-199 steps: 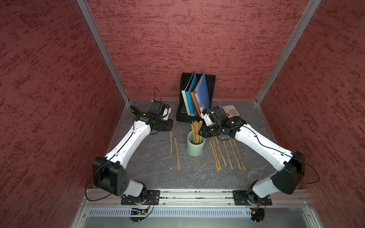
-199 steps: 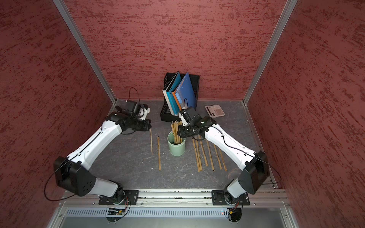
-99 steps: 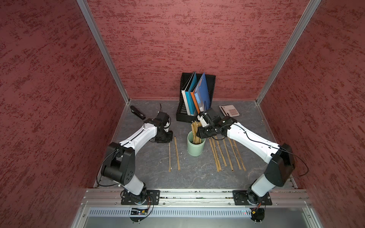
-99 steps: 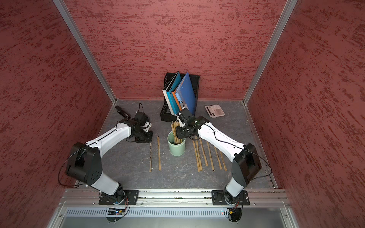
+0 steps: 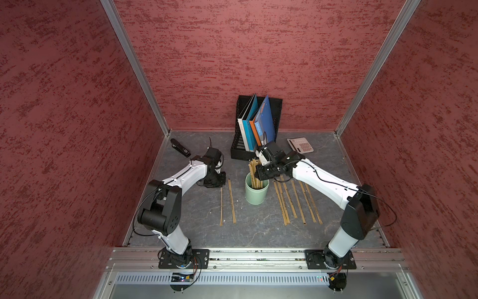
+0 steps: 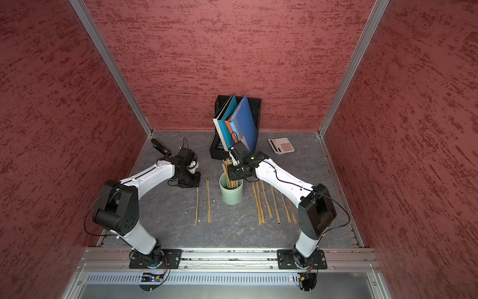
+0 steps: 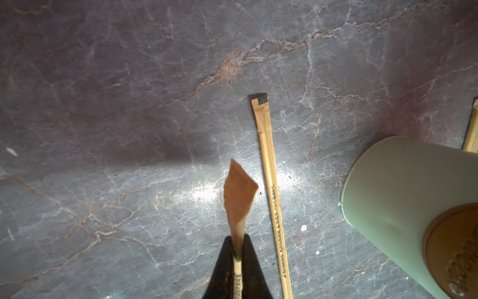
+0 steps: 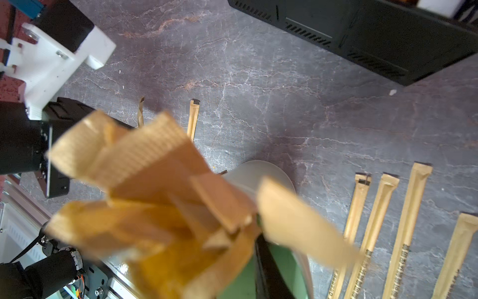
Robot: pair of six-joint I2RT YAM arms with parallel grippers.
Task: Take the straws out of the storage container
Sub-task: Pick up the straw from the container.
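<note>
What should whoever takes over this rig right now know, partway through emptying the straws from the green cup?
Left gripper: shut on the end of a straw, laid beside a second straw on the left arm's side of the cup.
Right gripper: down among the straw tops in the cup; grip unclear.
Done: those two, plus a row of straws on the right arm's side.
Left: a bunch stands in the cup; release the left straw, then pull the rest.

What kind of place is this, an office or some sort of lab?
Most likely a robot test cell dressed as a desk, not a real office: two robot arms bolted to an aluminium rail, red panel walls on a metal frame, and office props like a file holder and calculator.
</note>
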